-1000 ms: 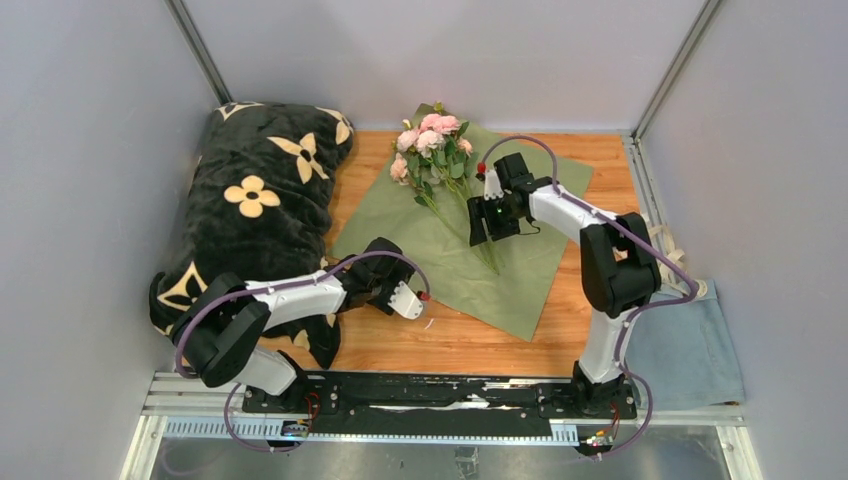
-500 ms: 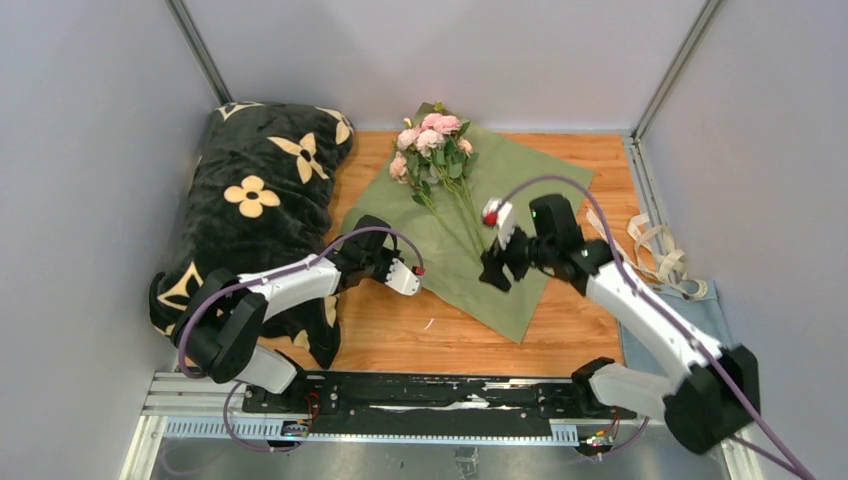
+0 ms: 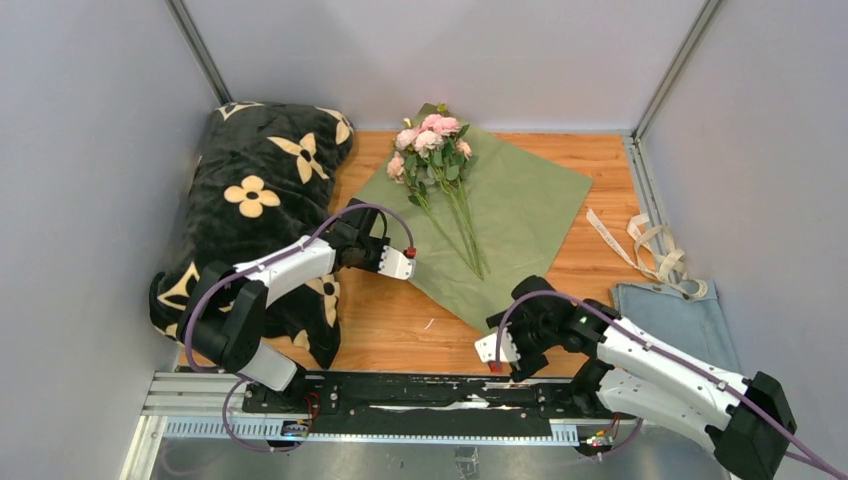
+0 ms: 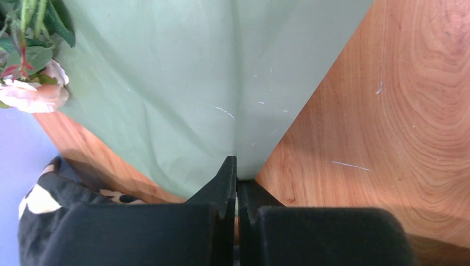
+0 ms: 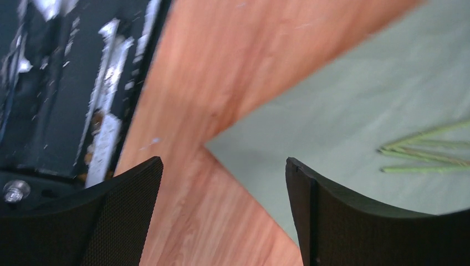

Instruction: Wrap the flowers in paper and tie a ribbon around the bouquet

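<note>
The paper (image 3: 520, 205) lies olive side up on the wooden table, with the flowers (image 3: 430, 140) on it, pink heads at the far corner and stems (image 3: 470, 245) running toward me. My left gripper (image 3: 383, 245) is shut on the paper's left corner; in the left wrist view the paper (image 4: 194, 83) runs straight into the closed gripper (image 4: 236, 166). My right gripper (image 3: 505, 338) hovers open just in front of the paper's near corner. In the right wrist view that gripper (image 5: 221, 160) stands open over the paper (image 5: 343, 111) and bare wood. The ribbon (image 3: 650, 245) lies loose at the right.
A black blanket with cream flower shapes (image 3: 260, 190) is heaped at the left, under my left arm. A grey-blue cloth (image 3: 680, 335) lies at the right front. The black base rail (image 3: 440, 395) runs along the near edge, close to my right gripper. Grey walls enclose the table.
My left gripper has shut on the paper's left corner and drawn it slightly inward. My right arm has swung back from the stems to the paper's near corner, opening wider.
</note>
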`<state>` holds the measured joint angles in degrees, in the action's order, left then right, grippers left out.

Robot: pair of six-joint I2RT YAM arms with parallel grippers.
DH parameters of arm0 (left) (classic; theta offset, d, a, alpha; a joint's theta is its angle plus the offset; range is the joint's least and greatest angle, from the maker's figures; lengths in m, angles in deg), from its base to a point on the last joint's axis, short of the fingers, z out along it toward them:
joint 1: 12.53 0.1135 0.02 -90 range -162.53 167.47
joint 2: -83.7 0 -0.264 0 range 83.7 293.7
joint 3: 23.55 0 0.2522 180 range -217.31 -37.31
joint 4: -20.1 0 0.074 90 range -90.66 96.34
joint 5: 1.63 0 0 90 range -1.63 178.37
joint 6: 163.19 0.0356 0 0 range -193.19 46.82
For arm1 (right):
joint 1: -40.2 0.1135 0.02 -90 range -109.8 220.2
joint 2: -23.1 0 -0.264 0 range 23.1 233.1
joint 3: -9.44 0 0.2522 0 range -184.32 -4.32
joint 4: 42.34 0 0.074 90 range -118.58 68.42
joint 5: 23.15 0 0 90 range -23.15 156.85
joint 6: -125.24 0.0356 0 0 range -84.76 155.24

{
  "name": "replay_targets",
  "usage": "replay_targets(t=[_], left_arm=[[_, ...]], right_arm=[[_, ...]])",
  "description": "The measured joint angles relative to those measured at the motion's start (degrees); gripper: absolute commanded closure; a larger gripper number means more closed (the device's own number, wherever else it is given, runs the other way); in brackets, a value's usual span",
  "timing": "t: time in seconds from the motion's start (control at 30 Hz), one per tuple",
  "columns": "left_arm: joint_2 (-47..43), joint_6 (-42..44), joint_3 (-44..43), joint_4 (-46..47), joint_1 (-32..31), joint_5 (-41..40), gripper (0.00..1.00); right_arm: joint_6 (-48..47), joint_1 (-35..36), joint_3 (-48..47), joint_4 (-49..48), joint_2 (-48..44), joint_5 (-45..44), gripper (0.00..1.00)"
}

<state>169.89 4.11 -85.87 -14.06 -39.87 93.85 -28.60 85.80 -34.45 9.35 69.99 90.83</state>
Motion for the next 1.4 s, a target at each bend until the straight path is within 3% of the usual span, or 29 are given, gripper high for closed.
replay_targets(t=[0.17, 0.4, 0.47, 0.57, 0.73, 0.77, 0.87, 0.93, 1.07, 1.13, 1.17, 1.27, 1.4], left_arm=[[0.57, -0.37, -0.42, -1.77, 0.76, 1.16, 1.00], [0.96, -1.07, -1.07, -3.08, 1.03, 2.03, 1.00], [0.98, -1.07, -1.07, -3.21, 1.03, 2.27, 1.00], [0.98, -1.07, -1.07, -3.34, 1.03, 2.49, 1.00], [0.98, -1.01, -1.05, -3.34, 1.03, 2.54, 1.00], [0.98, -0.98, -1.07, -3.34, 1.07, 2.56, 0.96], [0.98, -0.52, -1.05, -3.30, 1.14, 2.84, 0.44], [0.83, 0.17, -1.05, -3.65, 1.25, 3.74, 0.29], [-3.89, 0.63, -0.83, -6.84, 1.36, 10.36, 0.12], [-14.23, 3.15, 2.12, -6.38, 1.16, 18.16, 0.08], [-15.04, 3.26, 2.36, -6.38, 0.94, 18.67, 0.08], [-26.95, -0.63, 10.16, -0.04, -6.08, 22.88, 0.08], [-29.40, -10.14, 15.56, 4.11, -13.81, 27.15, 0.07]], right_arm=[[-4.46, 4.09, 6.23, -0.17, -0.63, -3.65, 0.14], [-4.74, 5.16, 9.18, -10.93, -0.57, -7.61, 0.27], [-4.81, 5.20, 9.77, -13.57, -0.61, -9.22, 0.37], [-4.94, 5.25, 10.62, -15.56, -0.37, -10.64, 0.64], [-4.94, 5.27, 11.43, -15.56, -0.55, -11.76, 1.00], [-5.20, 5.27, 11.43, -15.61, -0.61, -11.87, 1.00], [-4.85, 5.27, 11.32, -15.58, -0.85, -12.26, 1.00], [-3.93, 5.27, 10.82, -15.52, -0.90, -12.46, 1.00], [1.05, 5.27, 6.47, -15.26, 0.70, -10.56, 1.00], [5.25, 5.27, 2.71, -15.39, 3.10, -8.31, 1.00], [7.15, 5.27, 1.07, -15.80, 4.39, -7.21, 1.00], [12.87, 5.25, -3.15, -16.90, 8.20, -4.15, 1.00], [19.23, 5.20, -6.73, -18.03, 11.96, 0.22, 1.00]])
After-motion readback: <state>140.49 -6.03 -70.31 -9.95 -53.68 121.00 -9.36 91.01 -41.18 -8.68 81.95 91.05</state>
